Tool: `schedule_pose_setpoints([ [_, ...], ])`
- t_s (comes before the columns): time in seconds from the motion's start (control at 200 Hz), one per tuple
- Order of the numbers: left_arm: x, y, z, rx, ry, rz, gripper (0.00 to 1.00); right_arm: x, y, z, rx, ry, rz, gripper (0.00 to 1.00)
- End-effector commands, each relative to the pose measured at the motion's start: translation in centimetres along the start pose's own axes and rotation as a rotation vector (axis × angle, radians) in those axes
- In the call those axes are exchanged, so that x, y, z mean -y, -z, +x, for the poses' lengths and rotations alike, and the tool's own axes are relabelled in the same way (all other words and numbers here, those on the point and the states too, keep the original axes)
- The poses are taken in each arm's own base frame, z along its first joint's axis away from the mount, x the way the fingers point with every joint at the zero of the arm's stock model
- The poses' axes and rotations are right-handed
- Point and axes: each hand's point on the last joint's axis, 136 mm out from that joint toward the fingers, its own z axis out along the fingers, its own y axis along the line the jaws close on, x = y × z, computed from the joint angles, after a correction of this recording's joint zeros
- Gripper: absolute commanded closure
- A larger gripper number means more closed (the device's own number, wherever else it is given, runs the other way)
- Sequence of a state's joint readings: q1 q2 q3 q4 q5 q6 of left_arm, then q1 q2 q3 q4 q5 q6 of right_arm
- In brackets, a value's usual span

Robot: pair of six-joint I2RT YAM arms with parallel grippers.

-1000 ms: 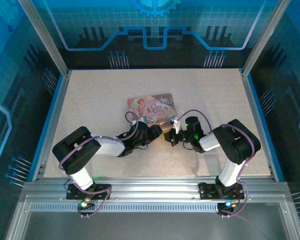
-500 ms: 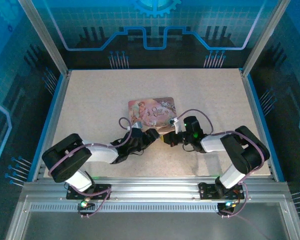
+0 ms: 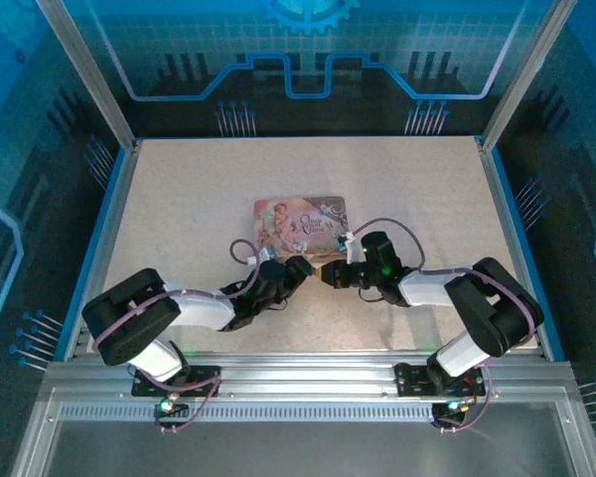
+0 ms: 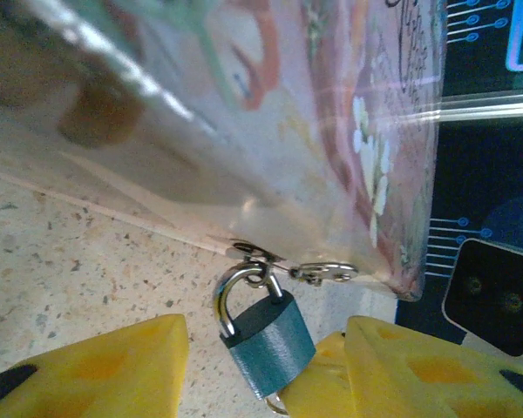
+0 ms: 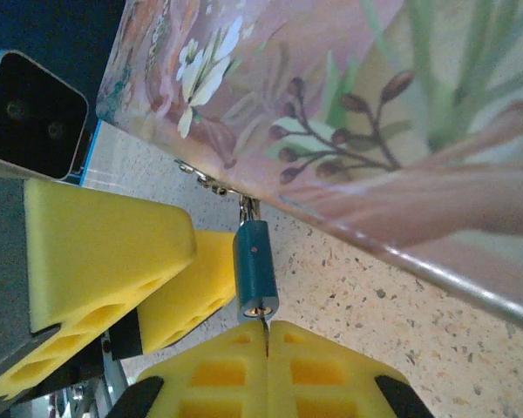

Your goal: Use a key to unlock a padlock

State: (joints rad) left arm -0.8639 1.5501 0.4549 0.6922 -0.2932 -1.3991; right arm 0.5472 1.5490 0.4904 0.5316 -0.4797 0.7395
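Note:
The padlock [image 4: 268,333] has a small teal body and a silver shackle, and it hangs from the clasp of the pink tin box [image 4: 270,113]. My left gripper [image 4: 263,374] is open, a yellow finger on each side of the lock. Its right finger [image 4: 418,366] stands clear of the body. In the right wrist view the padlock [image 5: 255,264] points its keyhole at my right gripper [image 5: 267,328]. That gripper is shut on the key [image 5: 266,333], a thin dark sliver whose tip is at the keyhole. From above, both grippers [image 3: 300,270] [image 3: 332,275] meet at the box's near edge.
The pink illustrated tin box [image 3: 301,221] lies on the speckled table [image 3: 179,199], just beyond both grippers. A small clasp chain [image 4: 327,273] runs along the box's lower edge. Blue walls and metal rails surround the table.
Both arms have drawn back slightly. The two grippers have stayed close together at the box's near edge.

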Motion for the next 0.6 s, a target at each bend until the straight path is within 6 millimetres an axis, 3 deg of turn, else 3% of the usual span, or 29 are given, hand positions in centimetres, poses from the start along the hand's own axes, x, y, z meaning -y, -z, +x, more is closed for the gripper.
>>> schedule_pose_setpoints([
  [0.0, 0.1, -0.2, -0.1, 0.036, 0.031, 0.017, 0.51, -1.5, 0.0, -0.5, 0.021, -0.038, -0.04, 0.99],
  [0.27, -0.1, -0.7, 0.2, 0.034, 0.055, 0.006, 0.53, -2.3, -0.2, -0.5, 0.025, -0.09, -0.07, 0.98],
  [0.595, -0.1, -0.4, -0.6, 0.087, 0.085, 0.007, 0.68, -3.2, -0.9, 0.1, 0.019, -0.113, -0.079, 0.96],
])
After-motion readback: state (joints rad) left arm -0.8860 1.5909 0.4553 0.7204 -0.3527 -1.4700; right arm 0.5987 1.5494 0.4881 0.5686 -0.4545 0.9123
